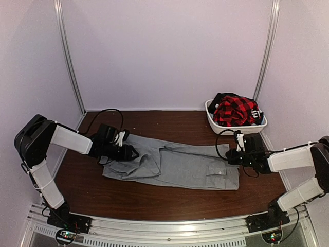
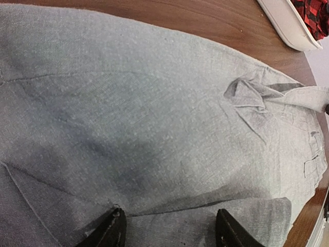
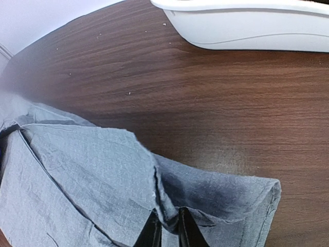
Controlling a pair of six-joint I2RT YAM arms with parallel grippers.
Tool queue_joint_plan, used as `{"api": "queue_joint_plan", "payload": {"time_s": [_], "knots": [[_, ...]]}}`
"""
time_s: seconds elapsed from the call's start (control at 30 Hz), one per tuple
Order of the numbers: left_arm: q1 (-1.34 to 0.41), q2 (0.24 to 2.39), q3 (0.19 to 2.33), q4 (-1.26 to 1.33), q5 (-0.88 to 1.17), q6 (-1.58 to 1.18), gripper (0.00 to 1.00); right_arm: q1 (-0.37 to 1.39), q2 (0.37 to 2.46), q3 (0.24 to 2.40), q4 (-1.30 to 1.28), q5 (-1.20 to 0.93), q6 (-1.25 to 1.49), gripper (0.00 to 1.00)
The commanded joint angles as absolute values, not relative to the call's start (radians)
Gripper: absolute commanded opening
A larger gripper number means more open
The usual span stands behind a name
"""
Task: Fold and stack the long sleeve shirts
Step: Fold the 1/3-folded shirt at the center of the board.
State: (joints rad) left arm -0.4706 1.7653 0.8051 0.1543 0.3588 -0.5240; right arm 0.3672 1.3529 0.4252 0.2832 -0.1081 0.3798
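Closest to us in the right wrist view, the right end effector [image 3: 169,231] has its two dark fingers [image 3: 151,232] set narrow, pinching a raised ridge of the grey shirt [image 3: 92,175] close to its folded edge. From above, we see the shirt spread flat across the middle of the bench [image 1: 154,200], lying lengthwise from left to right, with a pocket [image 1: 216,177] toward its right end. At the shirt's left end the left end effector [image 2: 169,231] sits low over the cloth with its fingers [image 2: 110,231] wide apart and nothing gripped between them; grey fabric fills nearly all of that view. Beyond the shirt's right end, in the far right corner of the bench, a white basket [image 1: 241,127] holds red-and-black plaid cloth [image 1: 234,110] with something dark beside it. Pale walls [image 1: 169,51] enclose the bench on three sides.
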Motion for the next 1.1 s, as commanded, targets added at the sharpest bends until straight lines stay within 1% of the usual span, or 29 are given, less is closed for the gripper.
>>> {"api": "queue_joint_plan", "payload": {"time_s": [0.0, 0.13, 0.33, 0.6, 0.9, 1.0, 1.07], "knots": [[-0.472, 1.759, 0.827, 0.146, 0.366, -0.512, 0.61, 0.411, 1.338, 0.429, 0.280, -0.034, 0.443, 0.15], [-0.472, 1.758, 0.825, 0.143, 0.370, -0.514, 0.61, 0.462, 1.354, 0.429, 0.240, 0.017, 0.509, 0.19], [-0.472, 1.756, 0.823, 0.139, 0.366, -0.510, 0.61, 0.539, 1.322, 0.400, 0.203, 0.108, 0.575, 0.24], [-0.472, 1.760, 0.815, 0.150, 0.369, -0.511, 0.61, 0.569, 1.183, 0.373, 0.089, 0.176, 0.647, 0.35], [-0.472, 1.764, 0.815, 0.158, 0.372, -0.516, 0.61, 0.572, 1.030, 0.354, 0.017, 0.177, 0.663, 0.41], [-0.472, 1.762, 0.813, 0.157, 0.372, -0.518, 0.61, 0.572, 1.055, 0.396, 0.008, 0.194, 0.649, 0.44], [-0.472, 1.758, 0.812, 0.157, 0.372, -0.520, 0.61, 0.572, 1.110, 0.461, -0.030, 0.211, 0.643, 0.44]]}}
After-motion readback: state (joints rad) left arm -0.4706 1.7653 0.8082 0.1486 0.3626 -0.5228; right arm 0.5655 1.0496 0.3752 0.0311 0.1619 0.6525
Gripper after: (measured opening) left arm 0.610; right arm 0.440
